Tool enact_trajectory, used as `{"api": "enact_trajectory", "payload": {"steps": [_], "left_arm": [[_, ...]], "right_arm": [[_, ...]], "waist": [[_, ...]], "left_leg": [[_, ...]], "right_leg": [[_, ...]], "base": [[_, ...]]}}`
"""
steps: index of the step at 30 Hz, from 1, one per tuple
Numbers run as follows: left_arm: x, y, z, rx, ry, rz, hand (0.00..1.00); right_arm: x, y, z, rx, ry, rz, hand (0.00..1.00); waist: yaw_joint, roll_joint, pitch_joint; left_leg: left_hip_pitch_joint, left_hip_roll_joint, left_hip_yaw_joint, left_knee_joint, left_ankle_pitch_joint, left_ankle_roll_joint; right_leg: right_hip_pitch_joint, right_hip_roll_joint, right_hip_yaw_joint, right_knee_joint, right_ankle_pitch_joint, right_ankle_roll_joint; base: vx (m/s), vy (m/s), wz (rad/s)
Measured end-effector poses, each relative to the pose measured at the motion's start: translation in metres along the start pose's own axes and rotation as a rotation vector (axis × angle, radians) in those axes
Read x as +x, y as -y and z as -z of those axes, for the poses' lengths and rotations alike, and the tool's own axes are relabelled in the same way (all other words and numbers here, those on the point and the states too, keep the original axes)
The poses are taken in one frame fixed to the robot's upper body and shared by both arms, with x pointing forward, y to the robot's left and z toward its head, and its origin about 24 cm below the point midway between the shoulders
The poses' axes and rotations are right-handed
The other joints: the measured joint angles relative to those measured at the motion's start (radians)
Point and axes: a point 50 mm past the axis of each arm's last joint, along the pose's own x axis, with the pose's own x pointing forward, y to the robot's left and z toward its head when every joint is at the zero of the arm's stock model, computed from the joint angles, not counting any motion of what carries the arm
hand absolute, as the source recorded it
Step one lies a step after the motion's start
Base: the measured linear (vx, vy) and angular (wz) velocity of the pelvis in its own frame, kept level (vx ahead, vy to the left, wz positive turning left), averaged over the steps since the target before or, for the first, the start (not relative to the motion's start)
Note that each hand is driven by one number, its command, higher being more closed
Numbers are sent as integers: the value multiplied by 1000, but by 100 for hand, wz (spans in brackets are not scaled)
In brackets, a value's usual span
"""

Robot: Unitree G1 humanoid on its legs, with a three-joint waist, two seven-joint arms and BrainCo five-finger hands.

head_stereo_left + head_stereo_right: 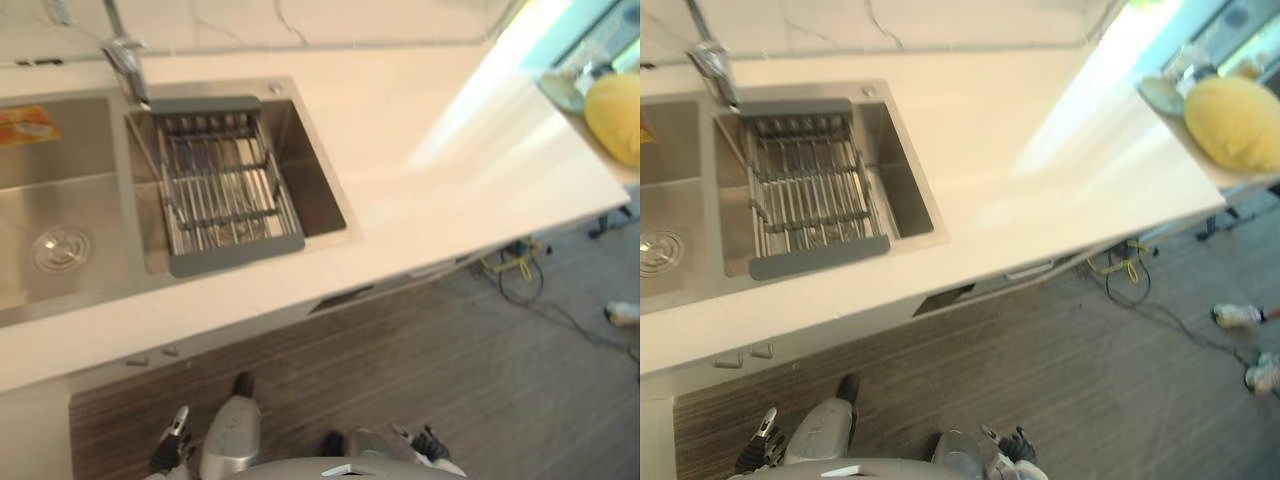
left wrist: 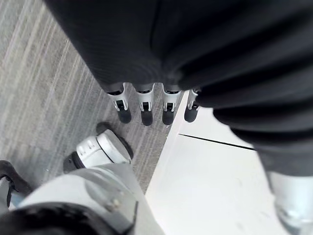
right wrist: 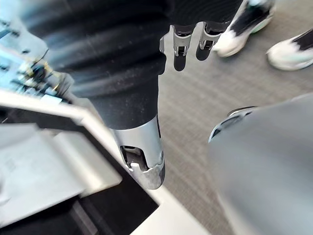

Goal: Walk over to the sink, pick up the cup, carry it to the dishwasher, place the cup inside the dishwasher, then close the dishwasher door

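Note:
A steel double sink (image 1: pixel 60 200) is set in the pale counter (image 1: pixel 450 130) ahead of me. A grey-framed wire rack (image 1: pixel 225 190) lies across its right basin, below the faucet (image 1: pixel 125 60). Both hands hang low by my sides, well short of the counter. My left hand (image 1: pixel 170 445) has straight fingers (image 2: pixel 144 105) pointing at the floor and holds nothing. My right hand (image 1: pixel 1012 445) is also open and empty, its fingers (image 3: pixel 178 46) straight and the thumb apart from them.
The counter's front edge runs diagonally across the view with striped floor (image 1: pixel 400 370) before it. A dark slot (image 1: pixel 340 298) sits under the counter edge. A yellow object (image 1: pixel 1240 120) rests far right. A person's shoes (image 1: pixel 1238 315) and a cable tangle (image 1: pixel 520 275) lie at right.

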Motion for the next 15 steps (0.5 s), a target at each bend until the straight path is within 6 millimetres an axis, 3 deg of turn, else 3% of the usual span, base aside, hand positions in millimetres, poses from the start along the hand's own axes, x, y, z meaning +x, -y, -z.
{"api": "enact_trajectory", "payload": {"steps": [3,4,6,7,10,15], "left_arm": [[4,10,2,-7,-7,12,0],[6,13,-1,-10,0,13,0],[7,7,-10,-27,31,-8,0],[10,11,-8,-56,21,-19,0],[7,22,6,-103,-1,-22,0],[6,22,9,-120,-10,-22,0]], "right_arm": [[-1,-1,-8,-42,62,-17,0],[-1,-3,-9,-50,81,-23,0],[-7,-7,3,-58,62,-36,0],[-6,-6,2,-43,64,-30,0],[-4,-1,-6,-83,82,-50,0],[-4,-3,2,-87,9,-92,0]], "waist": [[-39,42,-24],[-49,41,-27],[-47,-25,-56],[-46,-1,-64],[-42,54,-84],[-42,53,-88]], "left_leg": [[53,1,-87,3,-37,2],[71,-1,-109,26,-66,-9],[55,-31,-73,93,-121,-43],[52,6,-39,139,-134,-78],[75,59,3,113,-136,-112],[134,69,39,52,-113,-112]], "right_leg": [[-56,43,75,-39,29,-4],[-55,57,117,-89,68,-2],[-34,25,159,-196,205,8],[-16,27,109,-155,228,18],[24,50,48,-149,189,4],[68,40,41,-151,181,-1]], "base": [[206,-170,105],[171,-270,117],[195,-335,121],[143,-269,84],[178,-226,60],[62,-69,4]]}}
